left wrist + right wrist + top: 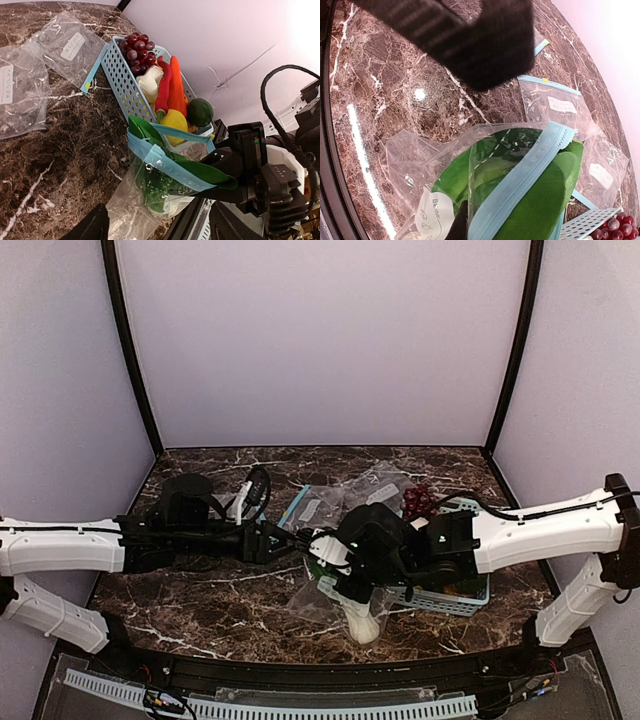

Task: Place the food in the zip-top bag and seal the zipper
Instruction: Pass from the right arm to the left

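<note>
The zip-top bag [310, 595] lies between my two grippers, its mouth held open. Its light-blue zipper [175, 167] also shows in the right wrist view [520, 185], with the white label [427, 215] beside it. The leafy vegetable [210, 174] is partly inside the bag, and green leaves [540, 200] stick out over the zipper. My right gripper [345, 575] is at the bag's mouth with a finger [470, 40] on either side of the leaves. My left gripper [288, 542] is at the bag's left edge, and both fingers show. The red-orange tapered vegetable [176, 87] lies in the basket [122, 82]. No cucumber shows.
The light-blue basket [455, 602] stands right of the bag, holding grapes [136, 47], a lemon [174, 120] and a round green fruit [200, 111]. Smaller clear bags [70, 45] lie flat on the marble behind. The table's black front rim [330, 665] runs close below the bag.
</note>
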Controlling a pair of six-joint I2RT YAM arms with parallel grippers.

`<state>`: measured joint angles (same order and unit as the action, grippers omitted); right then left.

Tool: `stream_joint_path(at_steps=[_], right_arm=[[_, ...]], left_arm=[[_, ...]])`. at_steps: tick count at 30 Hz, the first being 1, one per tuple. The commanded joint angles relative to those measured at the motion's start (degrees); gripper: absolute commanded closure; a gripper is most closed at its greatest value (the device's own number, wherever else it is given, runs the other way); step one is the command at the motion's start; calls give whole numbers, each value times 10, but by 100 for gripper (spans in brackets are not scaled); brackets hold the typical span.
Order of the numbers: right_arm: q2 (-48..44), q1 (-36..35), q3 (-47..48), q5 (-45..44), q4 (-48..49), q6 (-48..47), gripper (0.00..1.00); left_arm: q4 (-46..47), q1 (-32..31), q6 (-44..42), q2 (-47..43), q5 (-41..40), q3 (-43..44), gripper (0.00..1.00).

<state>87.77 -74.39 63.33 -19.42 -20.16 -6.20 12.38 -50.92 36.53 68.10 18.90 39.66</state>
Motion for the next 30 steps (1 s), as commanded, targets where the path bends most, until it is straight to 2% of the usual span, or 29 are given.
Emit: stream_joint_path(at_steps=[1, 6, 10, 15, 27, 30], right_arm=[[15, -10, -8, 0, 34, -2, 100], [17, -15, -8, 8, 39, 3, 100], [15, -17, -11, 12, 40, 6, 99], [16, -20, -13, 15, 40, 12, 99], [17, -21, -17, 21, 41, 18, 100], [16, -21, -17, 17, 39, 21, 99]], left_arm=[[0, 1, 15, 20, 37, 11, 36], [12, 2, 2, 45, 39, 33, 30], [9, 8, 2, 65, 25, 46, 32], [38, 20, 10, 85, 35, 50, 45], [80, 22, 14, 121, 68, 55, 66], [86, 22, 16, 122, 76, 52, 82]])
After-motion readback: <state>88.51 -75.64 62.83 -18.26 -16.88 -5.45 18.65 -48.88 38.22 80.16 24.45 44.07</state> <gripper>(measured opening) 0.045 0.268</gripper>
